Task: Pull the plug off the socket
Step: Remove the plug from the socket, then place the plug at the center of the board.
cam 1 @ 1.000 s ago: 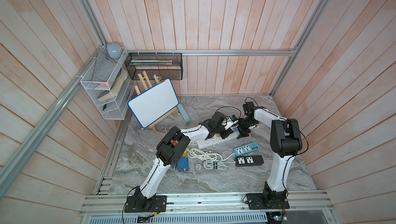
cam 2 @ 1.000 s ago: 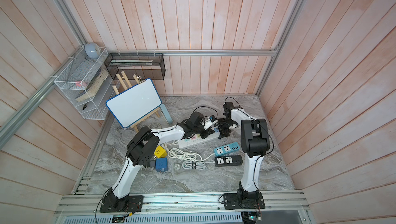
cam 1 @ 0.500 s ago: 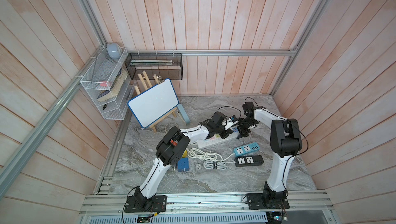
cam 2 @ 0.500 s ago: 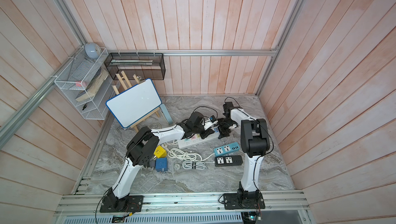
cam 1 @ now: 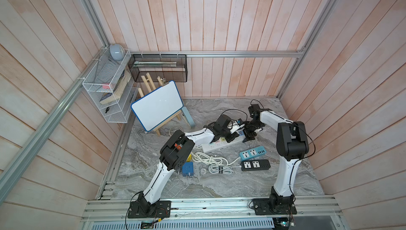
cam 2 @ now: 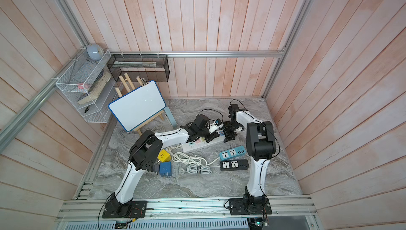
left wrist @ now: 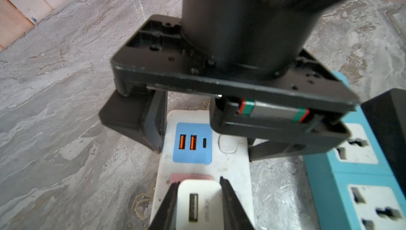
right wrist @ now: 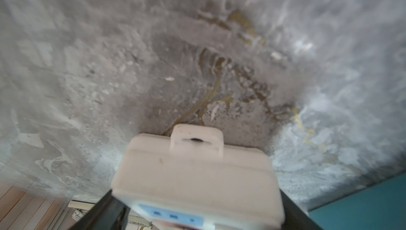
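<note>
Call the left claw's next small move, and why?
Probably pull the left claw straight up: it is shut on the white plug, which is seated in the white power strip, whose end the right claw clamps.

both arms reach low inward, left end effector (left wrist: 198,182) pinched narrow, right end effector (left wrist: 204,149) clamped wide.

You have three strips here: white power strip (cam 1: 216,146), blue power strip (cam 1: 252,153), black power strip (cam 1: 254,165). You also have three adapters, yellow cube (cam 2: 163,155), blue cube (cam 2: 165,169) and dark grey one, one white charger (left wrist: 198,202), one whiteboard (cam 1: 157,105), two racks, white wire rack (cam 1: 98,87) and black mesh basket (cam 1: 158,76), and two coiled cables (cam 1: 219,169).
</note>
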`<action>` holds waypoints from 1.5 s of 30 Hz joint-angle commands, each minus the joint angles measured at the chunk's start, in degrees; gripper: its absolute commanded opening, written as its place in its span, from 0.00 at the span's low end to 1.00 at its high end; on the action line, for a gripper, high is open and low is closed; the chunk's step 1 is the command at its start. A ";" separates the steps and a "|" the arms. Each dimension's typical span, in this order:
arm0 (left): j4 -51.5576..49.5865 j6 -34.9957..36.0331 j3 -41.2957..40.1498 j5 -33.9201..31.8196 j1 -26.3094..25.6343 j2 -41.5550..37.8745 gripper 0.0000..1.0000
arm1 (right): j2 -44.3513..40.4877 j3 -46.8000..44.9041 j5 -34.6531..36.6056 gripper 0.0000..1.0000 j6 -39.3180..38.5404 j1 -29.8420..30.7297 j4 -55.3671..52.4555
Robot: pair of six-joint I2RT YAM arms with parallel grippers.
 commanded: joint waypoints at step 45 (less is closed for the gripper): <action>-32.12 -29.51 -3.66 -8.78 3.28 -29.65 0.00 | 5.46 1.32 3.53 0.39 0.19 -7.61 2.73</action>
